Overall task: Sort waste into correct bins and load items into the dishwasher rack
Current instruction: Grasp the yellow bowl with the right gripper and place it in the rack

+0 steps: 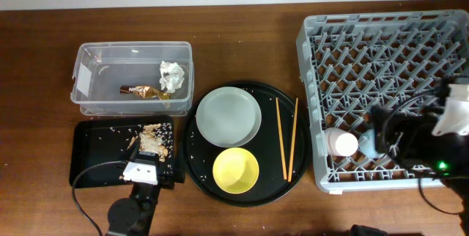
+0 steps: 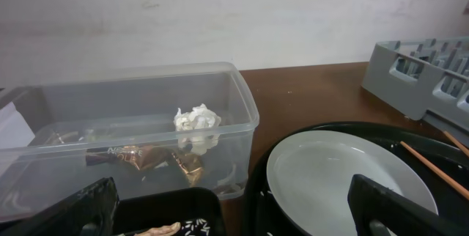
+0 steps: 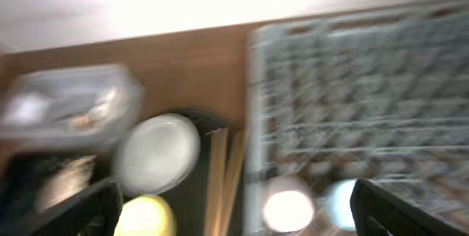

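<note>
Both arms matte black: left arm (image 1: 128, 212) with a white faceplate (image 1: 143, 168) and looping black cable (image 1: 79, 188) — right arm (image 1: 410, 137) with white housing (image 1: 456, 115), green light (image 1: 441, 165)

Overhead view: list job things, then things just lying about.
Job: crumpled white tissue, brown-gold wrapper, tan food scraps, clear plastic tub, black rectangular tray, grey-green plate, yellow bowl, pink cup, wooden chopsticks, grey plastic rack.
Lying about: round black tray, wooden table.
</note>
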